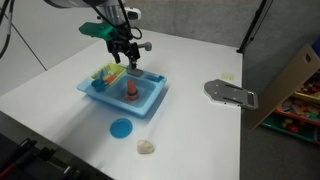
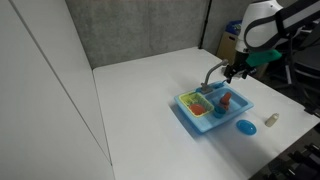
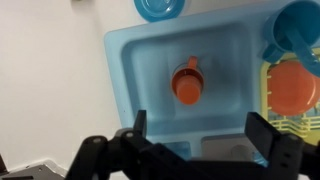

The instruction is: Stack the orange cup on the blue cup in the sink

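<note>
The pincer (image 3: 200, 135) hangs with its two fingers (image 3: 140, 125) spread wide apart and nothing between them, at the lower edge of the wrist view. In an exterior view it is clear of the basin, above its far side (image 1: 125, 50). Just beyond it in the wrist view, at the middle of the frame, the orange cup (image 3: 187, 80) stands on the floor of the sink (image 3: 145, 95), touched by neither finger. In an exterior view the orange cup looks raised on a darker base, which I take to be another orange cup (image 1: 131, 99), though seen from above the upper one hides it and I cannot tell how squarely it sits. At the right edge of the wrist view the green-yellow rack (image 3: 263, 75) carries an orange piece (image 3: 292, 88), with a plain blue cup-like thing (image 3: 298, 30) in the upper right corner. Outside the sink, a flat blue disc (image 1: 121, 128) and a pale lump (image 1: 146, 147) lie on the white bench (image 1: 200, 130) in the lower middle of the frame. As I judge it, the stacking is done and the cup is let go, so only lifting the arm away is left.
</note>
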`<state>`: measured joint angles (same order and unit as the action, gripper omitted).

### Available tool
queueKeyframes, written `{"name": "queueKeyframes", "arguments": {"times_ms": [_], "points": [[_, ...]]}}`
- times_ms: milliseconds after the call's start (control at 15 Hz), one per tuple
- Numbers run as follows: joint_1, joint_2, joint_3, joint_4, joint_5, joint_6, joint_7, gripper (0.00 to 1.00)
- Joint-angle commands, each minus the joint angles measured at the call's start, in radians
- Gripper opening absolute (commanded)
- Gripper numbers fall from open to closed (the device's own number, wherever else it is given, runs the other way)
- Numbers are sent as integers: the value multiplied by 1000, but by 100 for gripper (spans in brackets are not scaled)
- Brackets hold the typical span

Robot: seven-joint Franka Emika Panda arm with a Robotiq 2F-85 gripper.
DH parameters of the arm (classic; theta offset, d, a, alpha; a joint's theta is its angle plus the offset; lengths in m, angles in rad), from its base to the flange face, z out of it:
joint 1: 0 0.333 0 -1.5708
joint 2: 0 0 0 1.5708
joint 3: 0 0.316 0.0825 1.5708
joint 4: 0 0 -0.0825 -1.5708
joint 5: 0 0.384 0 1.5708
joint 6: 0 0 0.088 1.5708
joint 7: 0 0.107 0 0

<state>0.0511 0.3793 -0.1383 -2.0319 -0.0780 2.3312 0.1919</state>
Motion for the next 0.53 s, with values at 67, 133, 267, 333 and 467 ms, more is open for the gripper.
{"name": "queueKeyframes", "arguments": {"times_ms": [67, 133, 267, 333, 467], "points": [[-31, -158, 32, -57, -10, -119, -79, 100], [-33, -183, 37, -60, -9, -147, -95, 100], [-36, -238, 50, -70, -6, -211, -125, 100], [-36, -266, 56, -76, -8, -242, -134, 100], [-33, -325, 68, -92, -11, -297, -144, 100]]}}
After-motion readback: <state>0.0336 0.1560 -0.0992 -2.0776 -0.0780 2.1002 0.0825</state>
